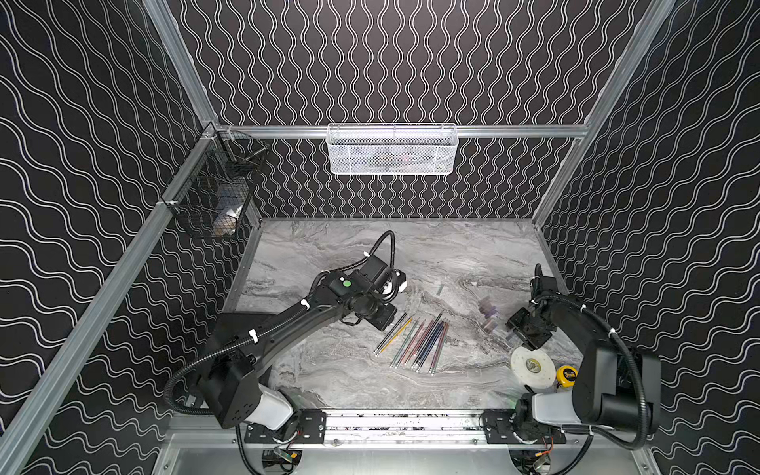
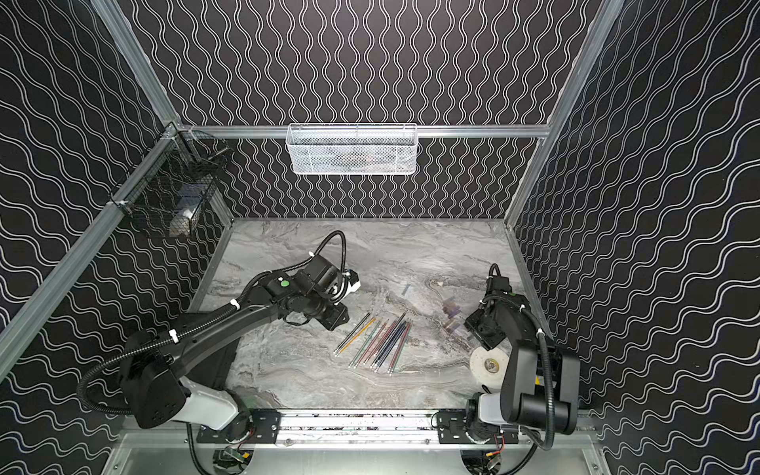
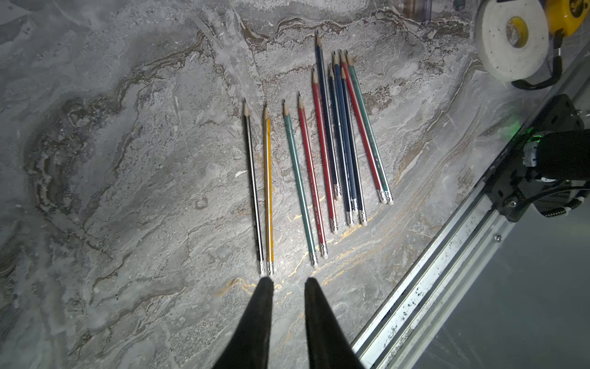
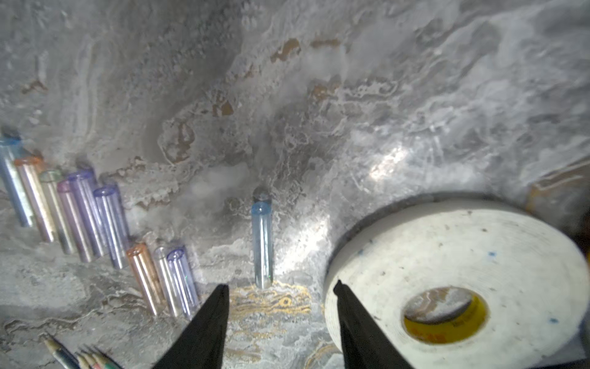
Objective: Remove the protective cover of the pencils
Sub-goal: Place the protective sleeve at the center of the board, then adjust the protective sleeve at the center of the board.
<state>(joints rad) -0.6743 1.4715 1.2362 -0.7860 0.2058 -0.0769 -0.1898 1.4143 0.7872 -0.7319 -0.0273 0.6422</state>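
Left gripper, jaws slightly apart, empty, beside uncapped, fanned-out pencils; right gripper parted, empty, near clear blue cap.

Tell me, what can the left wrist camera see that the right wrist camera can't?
Only the left wrist view shows the pencils whole, tips to eraser ends, plus the yellow tape measure, the metal rail and the left gripper, open. Only the right wrist view shows the whole row of tinted clear caps, a lone blue cap and the right gripper, open. Both show the white tape roll, the marble table and at least the pencils' tips; the left wrist view catches a sliver of a cap at its edge.
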